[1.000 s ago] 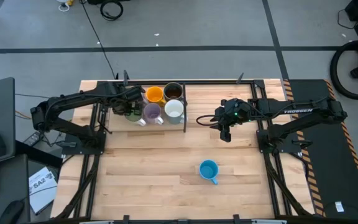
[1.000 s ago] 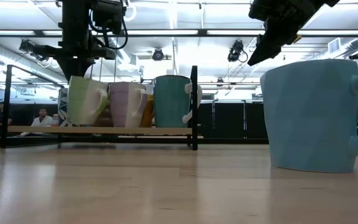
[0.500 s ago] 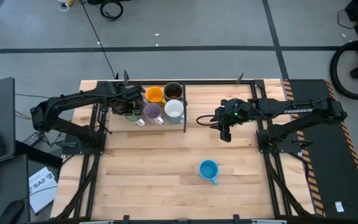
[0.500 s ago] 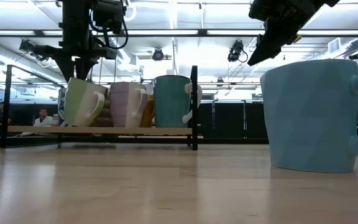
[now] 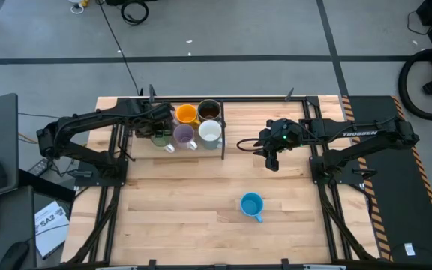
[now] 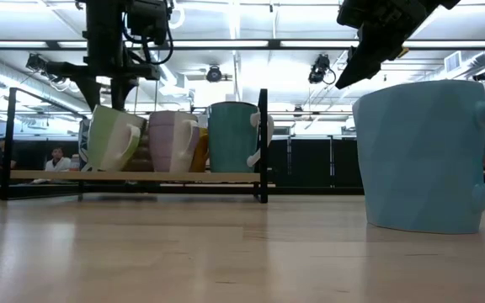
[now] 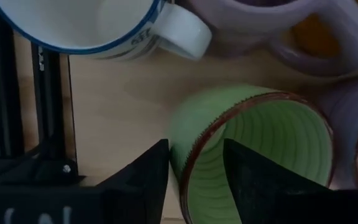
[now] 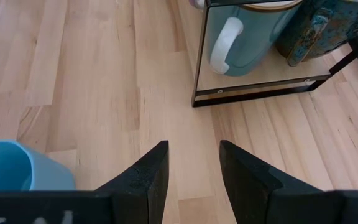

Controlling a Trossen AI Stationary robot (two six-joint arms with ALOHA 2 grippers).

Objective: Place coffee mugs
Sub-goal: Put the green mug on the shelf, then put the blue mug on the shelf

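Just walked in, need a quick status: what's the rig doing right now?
It's loading coffee mugs onto the black-framed tray at the back of the table. The left claw is open, straddling the rim of the green mug, which sits on the tray beside a purple mug. The right claw hangs open above the table. A blue mug waits out front.

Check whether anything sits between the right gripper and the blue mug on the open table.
Nothing visible does. The right gripper hangs open above bare wood, and the blue mug stands alone nearer the front; the rack lies off to the side.
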